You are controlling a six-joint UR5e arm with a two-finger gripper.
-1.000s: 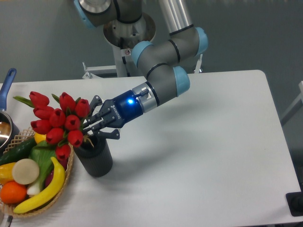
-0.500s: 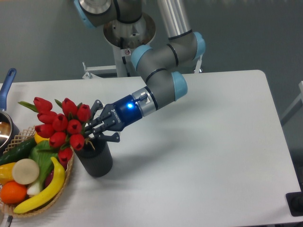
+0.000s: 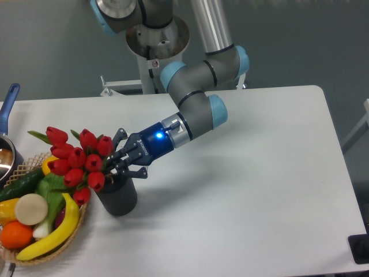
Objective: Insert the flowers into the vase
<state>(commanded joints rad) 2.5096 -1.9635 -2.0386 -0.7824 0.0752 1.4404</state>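
Note:
The flowers (image 3: 78,158) are a bunch of red tulips with green leaves, tilted to the left above the vase (image 3: 118,197), a short dark grey ribbed cylinder on the table's left side. The stems run down to the vase's mouth; how far they reach inside is hidden by the buds and fingers. My gripper (image 3: 118,163) reaches in from the right at a slant, its dark fingers shut on the stems of the flowers just above the vase's rim.
A wicker basket (image 3: 40,254) with a banana, orange, cucumber and other produce sits at the front left, touching distance from the vase. A pot with a blue handle (image 3: 7,115) pokes in at the left edge. The arm's base stands behind the table.
The gripper has moved down and slightly right with the flowers, bringing the bunch lower over the vase's mouth.

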